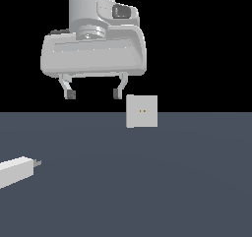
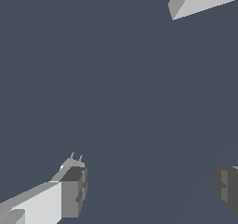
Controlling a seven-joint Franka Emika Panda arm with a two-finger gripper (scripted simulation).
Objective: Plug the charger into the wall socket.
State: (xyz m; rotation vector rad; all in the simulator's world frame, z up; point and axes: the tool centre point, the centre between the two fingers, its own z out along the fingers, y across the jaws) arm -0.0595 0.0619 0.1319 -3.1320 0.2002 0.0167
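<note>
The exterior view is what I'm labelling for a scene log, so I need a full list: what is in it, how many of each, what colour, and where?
charger: one, white block with short grey prongs, lying on the floor at the exterior view's left edge, partly cut off, prongs toward the exterior view's right.
wall socket: one, white square plate with two tiny yellowish holes at its centre, standing upright on the floor farther back, a little to the exterior view's right of the middle.
floor: one, dark grey-blue, flat, filling the lower half; black background above.
arm: one, light grey, coming down from the top.
tool: one, light grey with dark fingertips, open and holding nothing, hanging above the floor, apart from the charger and the socket.
</note>
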